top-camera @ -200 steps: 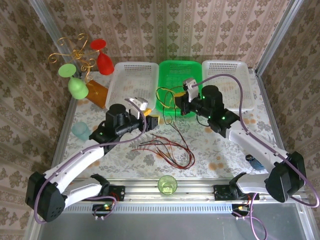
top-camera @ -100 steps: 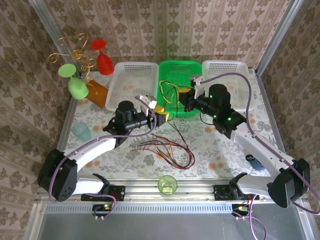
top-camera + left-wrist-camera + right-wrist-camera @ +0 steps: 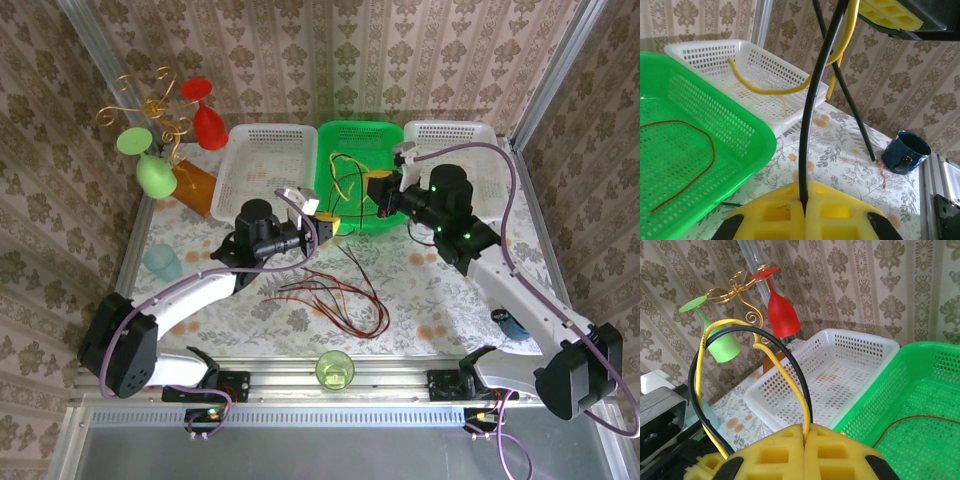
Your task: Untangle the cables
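Red and black cables [image 3: 335, 300] lay loose on the near table [image 3: 250, 310]. The left gripper [image 3: 805, 212] was pinched shut on a black strand [image 3: 812, 115]. The right gripper [image 3: 805, 432], over the green basket [image 3: 360, 126], clamped a yellow strand [image 3: 796, 392]. Light, limp wire probably handles best near its ends.

The left end effector [image 3: 804, 207] is running off the bottom edge of its wrist view, and the black cable [image 3: 812, 100] pinched in it is leaving by the top edge. The right end effector [image 3: 804, 436] is being cropped likewise, its pads hiding the yellow cable [image 3: 785, 375] ends. Overhead, the right arm [image 3: 520, 290] is covering part of the blue cup [image 3: 512, 323].
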Motion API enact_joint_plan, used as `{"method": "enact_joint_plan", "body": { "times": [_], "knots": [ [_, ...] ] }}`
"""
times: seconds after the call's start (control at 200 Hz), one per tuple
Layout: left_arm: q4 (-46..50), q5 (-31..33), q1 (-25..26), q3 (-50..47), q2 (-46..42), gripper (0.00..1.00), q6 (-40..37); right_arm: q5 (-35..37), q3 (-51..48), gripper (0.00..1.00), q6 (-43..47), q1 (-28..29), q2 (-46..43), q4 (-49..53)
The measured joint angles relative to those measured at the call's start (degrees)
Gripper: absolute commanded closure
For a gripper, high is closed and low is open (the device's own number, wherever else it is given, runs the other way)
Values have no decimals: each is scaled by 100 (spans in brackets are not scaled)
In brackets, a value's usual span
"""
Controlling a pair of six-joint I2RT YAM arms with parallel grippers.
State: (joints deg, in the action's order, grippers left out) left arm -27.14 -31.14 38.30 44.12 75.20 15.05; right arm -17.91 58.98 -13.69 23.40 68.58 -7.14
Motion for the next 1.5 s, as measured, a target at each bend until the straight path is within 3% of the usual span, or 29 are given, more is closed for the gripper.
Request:
{"method": "enact_joint_plan", "body": {
  "times": [0.375,0.685,1.12,1.5],
  "knots": [
    [1751,1353,-13,415,-1021,100,-680,219,0,100,651,-116,-293,632],
    [2542,2634,-179,505,-1425,100,-817,424,-138,100,538,-599,-514,785],
    [3637,2887,-599,1147,-1495,100,-710,710,-323,100,772,-1141,-734,1237],
    [4251,2868,-761,1635,-1410,100,-713,1045,-706,100,-20,-2149,-929,1513]
  ]
}}
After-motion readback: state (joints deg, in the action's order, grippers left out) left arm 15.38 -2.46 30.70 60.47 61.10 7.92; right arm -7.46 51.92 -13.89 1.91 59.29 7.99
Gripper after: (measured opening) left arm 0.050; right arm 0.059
